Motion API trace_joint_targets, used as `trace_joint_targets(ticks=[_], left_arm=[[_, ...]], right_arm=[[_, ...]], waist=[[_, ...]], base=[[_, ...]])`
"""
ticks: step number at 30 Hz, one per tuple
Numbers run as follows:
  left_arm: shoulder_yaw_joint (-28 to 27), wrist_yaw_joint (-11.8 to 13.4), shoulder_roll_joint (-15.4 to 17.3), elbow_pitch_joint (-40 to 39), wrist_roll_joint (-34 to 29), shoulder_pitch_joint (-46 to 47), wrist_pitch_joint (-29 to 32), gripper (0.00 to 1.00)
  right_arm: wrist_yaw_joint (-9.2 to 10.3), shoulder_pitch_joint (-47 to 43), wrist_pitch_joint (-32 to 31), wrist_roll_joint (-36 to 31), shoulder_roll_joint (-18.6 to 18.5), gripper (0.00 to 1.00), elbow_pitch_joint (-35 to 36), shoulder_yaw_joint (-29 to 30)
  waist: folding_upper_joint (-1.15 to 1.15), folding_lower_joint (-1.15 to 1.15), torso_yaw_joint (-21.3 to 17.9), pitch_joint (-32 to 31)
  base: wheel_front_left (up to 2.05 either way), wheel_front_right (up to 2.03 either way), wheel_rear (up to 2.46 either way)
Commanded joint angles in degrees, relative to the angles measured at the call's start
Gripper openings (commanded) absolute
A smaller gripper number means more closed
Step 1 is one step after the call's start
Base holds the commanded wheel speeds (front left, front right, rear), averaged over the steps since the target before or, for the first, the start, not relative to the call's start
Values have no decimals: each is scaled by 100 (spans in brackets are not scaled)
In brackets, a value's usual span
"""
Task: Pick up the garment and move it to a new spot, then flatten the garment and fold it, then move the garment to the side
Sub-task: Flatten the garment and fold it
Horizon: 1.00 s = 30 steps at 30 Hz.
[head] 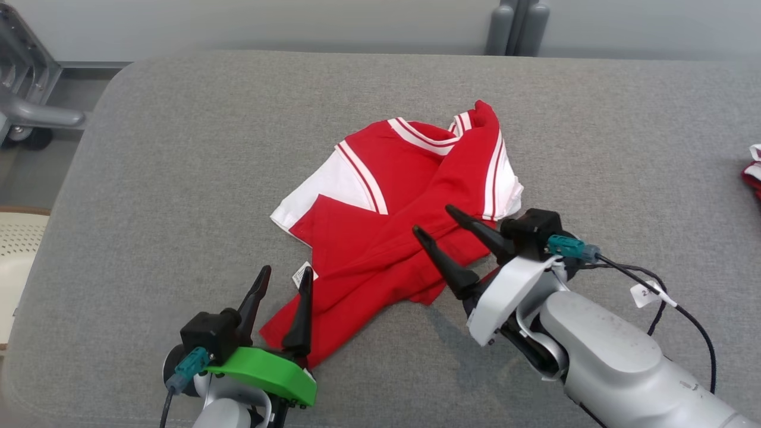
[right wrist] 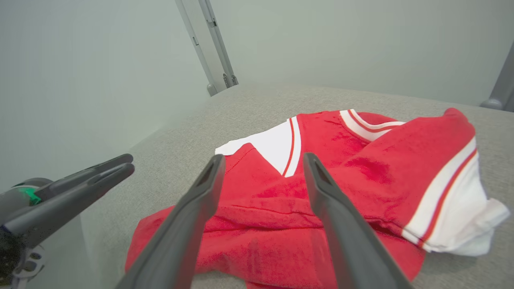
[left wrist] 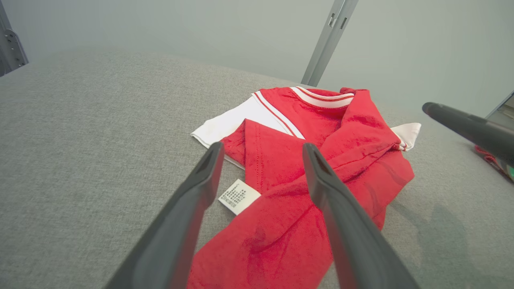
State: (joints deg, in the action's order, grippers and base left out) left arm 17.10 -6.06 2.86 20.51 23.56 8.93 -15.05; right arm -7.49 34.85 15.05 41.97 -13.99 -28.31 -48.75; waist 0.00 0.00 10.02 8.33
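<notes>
Two pincers hang open over the crumpled garment on the tabletop: left pincer at its near hem, right pincer at its right side, seemingly poised to flatten it.

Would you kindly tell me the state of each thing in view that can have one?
Shirt: crumpled, folded over itself, lying loose on the table.
Label: exposed, on the table.
Left gripper: open, empty, at the shirt's near corner.
Right gripper: open, empty, over the shirt.
Second cloth: bunched, cut off by the view's right edge.
</notes>
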Motion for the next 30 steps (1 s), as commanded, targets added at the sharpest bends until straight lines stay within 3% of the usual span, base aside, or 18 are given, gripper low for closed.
trace_joint_targets(ticks=[1, 5, 10, 20, 26, 30], left_arm=[[8, -4, 8, -9, -57, 101, -17, 100], [192, -28, 10, -83, 23, 221, -17, 100], [557, 9, 11, -195, 179, 317, -17, 100], [1121, 132, 6, -514, 528, 360, -17, 100], [1367, 203, 2, -769, 686, 383, -10, 100], [1413, 301, 1, -960, 756, 403, -11, 100]], right_arm=[[0, -50, 14, -111, -6, 100, -31, 92], [1, 195, 15, -575, -61, 100, -303, 551], [2, 933, 15, -888, -191, 100, -931, 573], [3, 2302, -526, -760, -627, 100, -2291, -43], [3, 2715, -891, -473, -919, 100, -2704, -371], [3, 2988, -1224, -364, -989, 100, -2917, -574]], waist=[[0, 0, -154, 1], [0, 0, 37, 175], [0, 0, 663, 480], [0, 0, 1900, 1063], [0, 0, 2278, 1413], [0, 0, 2325, 1672]], base=[[0, 0, 0], [0, 0, 0], [0, 0, 0], [0, 0, 0], [0, 0, 0], [0, 0, 0]])
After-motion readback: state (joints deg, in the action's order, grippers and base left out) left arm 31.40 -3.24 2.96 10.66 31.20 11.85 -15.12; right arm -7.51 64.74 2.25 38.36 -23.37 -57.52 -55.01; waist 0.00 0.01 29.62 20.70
